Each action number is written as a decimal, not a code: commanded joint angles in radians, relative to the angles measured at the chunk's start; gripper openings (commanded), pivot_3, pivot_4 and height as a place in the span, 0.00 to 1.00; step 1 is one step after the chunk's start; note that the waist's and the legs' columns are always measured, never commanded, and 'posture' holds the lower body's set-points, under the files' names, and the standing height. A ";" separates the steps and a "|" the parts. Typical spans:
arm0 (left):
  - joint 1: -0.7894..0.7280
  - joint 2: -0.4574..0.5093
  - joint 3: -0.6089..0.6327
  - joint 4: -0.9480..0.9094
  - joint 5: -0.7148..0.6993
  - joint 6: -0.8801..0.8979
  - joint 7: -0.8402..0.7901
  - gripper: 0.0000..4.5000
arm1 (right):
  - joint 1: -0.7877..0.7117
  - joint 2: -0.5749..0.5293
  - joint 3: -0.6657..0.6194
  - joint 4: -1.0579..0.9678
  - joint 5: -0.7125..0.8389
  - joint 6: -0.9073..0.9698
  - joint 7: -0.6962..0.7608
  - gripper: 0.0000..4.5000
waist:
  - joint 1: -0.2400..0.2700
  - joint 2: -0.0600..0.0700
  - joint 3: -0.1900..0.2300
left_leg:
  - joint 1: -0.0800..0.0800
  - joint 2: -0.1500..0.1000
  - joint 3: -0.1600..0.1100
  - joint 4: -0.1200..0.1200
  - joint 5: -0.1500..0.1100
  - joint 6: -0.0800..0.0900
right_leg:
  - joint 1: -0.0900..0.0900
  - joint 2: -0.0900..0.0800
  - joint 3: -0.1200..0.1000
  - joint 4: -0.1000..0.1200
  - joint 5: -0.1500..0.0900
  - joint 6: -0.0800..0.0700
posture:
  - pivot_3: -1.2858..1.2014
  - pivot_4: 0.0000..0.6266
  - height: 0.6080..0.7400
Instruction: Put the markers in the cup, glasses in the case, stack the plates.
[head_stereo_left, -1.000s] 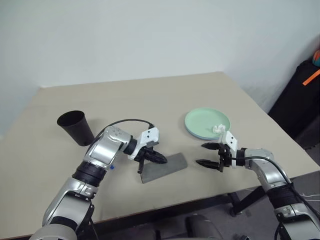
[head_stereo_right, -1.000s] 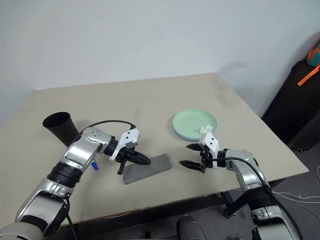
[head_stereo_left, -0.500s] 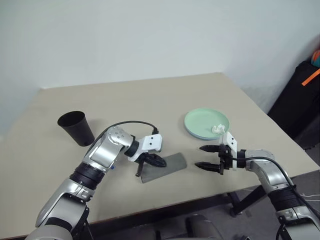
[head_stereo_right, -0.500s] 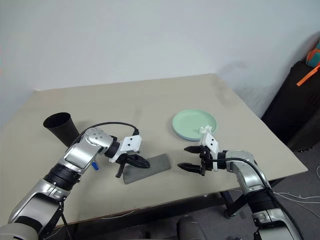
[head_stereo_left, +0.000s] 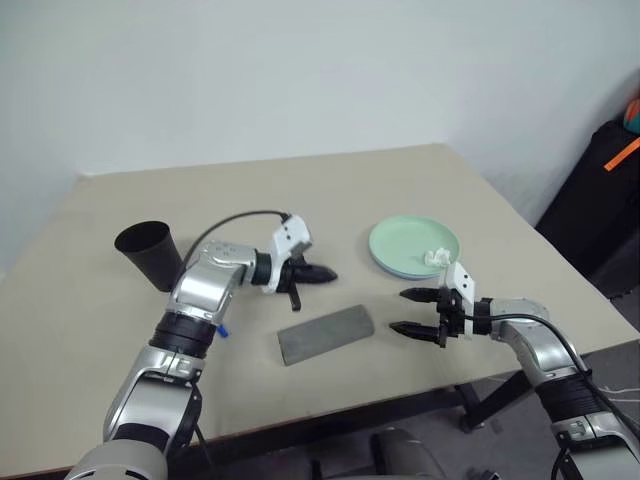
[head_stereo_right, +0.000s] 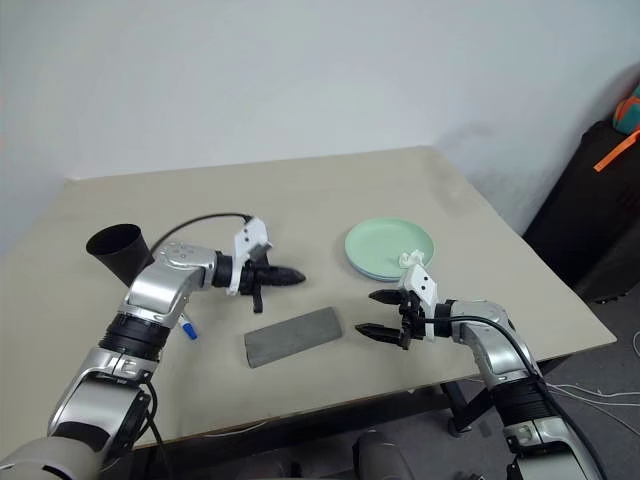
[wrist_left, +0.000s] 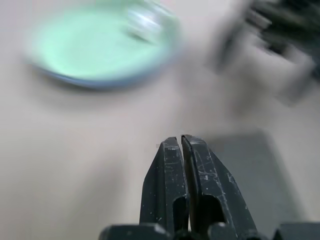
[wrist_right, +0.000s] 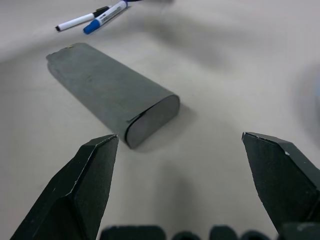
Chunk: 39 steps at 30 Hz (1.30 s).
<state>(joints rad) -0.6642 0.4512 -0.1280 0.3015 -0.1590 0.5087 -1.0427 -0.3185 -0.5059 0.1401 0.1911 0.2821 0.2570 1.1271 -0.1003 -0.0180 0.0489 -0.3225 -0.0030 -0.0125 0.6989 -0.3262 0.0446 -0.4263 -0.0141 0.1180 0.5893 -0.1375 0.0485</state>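
The left claw (head_stereo_left: 325, 273) is closed and empty above the closed case (head_stereo_left: 326, 334). The right claw (head_stereo_left: 408, 311) is open wide, at lower right of centre.

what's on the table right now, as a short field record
case: grey oblong felt-like glasses case, lid closed, lying flat near the front edge
plates: mint green round plate stacked on a light blue one, crumpled white tissue on top
cup: tall matte black cup, empty
markers: two slim markers on the table
left end effector: shut, empty, above the table
right end effector: open, empty
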 joint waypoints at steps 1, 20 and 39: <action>-0.025 -0.062 0.114 0.000 0.020 0.039 0.280 0.01 | -0.023 -0.003 -0.029 -0.013 0.005 -0.029 -0.013 0.96 | 0.000 0.000 0.000 | 0.000 0.000 0.000 0.000 0.000 0.000 | 0.000 0.000 0.000 0.000 0.000 0.000 | 0.52 0.00 1.00; 0.168 -0.437 0.385 -0.418 0.246 0.525 1.274 0.01 | -0.095 0.007 -0.001 0.091 -0.025 -0.084 0.003 0.96 | -0.001 0.000 0.000 | 0.000 -0.002 0.001 -0.001 -0.001 -0.002 | 0.002 0.000 0.001 0.000 0.003 0.004 | 0.52 0.00 1.00; 0.240 -0.459 0.462 -0.515 0.299 0.614 1.393 0.41 | -0.096 0.017 0.002 0.120 -0.052 -0.107 0.011 0.96 | -0.001 -0.001 0.000 | 0.000 -0.003 0.000 -0.001 -0.001 -0.003 | 0.001 -0.001 0.001 -0.002 0.003 0.004 | 0.52 0.00 1.00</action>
<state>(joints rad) -0.4153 -0.0070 0.3275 -0.1668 0.1379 1.1140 0.3417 -0.3916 -0.4874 0.1497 0.3242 0.2302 0.1700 1.1310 -0.1013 -0.0187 0.0490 -0.3228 -0.0055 -0.0124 0.6978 -0.3272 0.0414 -0.4251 -0.0146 0.1190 0.5877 -0.1350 0.0526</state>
